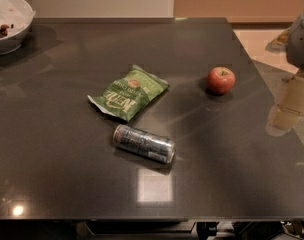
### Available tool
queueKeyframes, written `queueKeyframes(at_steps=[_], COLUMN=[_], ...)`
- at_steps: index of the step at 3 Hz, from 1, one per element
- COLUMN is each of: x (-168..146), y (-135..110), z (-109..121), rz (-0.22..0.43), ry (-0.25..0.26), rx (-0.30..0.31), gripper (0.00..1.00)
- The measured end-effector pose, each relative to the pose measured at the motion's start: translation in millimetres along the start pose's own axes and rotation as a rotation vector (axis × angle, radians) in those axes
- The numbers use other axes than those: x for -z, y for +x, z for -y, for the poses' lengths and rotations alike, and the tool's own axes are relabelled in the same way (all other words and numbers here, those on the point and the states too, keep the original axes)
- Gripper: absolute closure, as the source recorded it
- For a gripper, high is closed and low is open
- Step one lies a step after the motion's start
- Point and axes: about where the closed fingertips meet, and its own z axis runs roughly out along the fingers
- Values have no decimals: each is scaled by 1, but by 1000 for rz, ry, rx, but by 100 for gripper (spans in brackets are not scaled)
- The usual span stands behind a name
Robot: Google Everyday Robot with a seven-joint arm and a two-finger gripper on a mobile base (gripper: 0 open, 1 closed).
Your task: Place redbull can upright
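The gripper (301, 39) shows only as a grey shape cut off at the right edge, above the table's (57, 184) far right side, well apart from everything; it is released. One red apple (221, 80) lies nearest. One redbull can (144, 144) lies on its side front-centre, near one green chip bag (129, 93). One white bowl (8, 26) sits far left.

One surface (52, 149) carries four things: one can (144, 143) at six o'clock, one bag (129, 93) near the middle, one apple (221, 80) at two o'clock, one bowl (9, 21) at ten o'clock. One gripper (301, 36) sits farther out at two o'clock, past the edge.
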Motion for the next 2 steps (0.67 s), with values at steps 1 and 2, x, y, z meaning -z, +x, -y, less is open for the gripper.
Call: queueKeyframes(at_steps=[1, 2], x=[0, -9], y=[-6, -27], z=[2, 5], rz=[4, 18], ry=[4, -17], rx=[-2, 8], gripper=[0, 0])
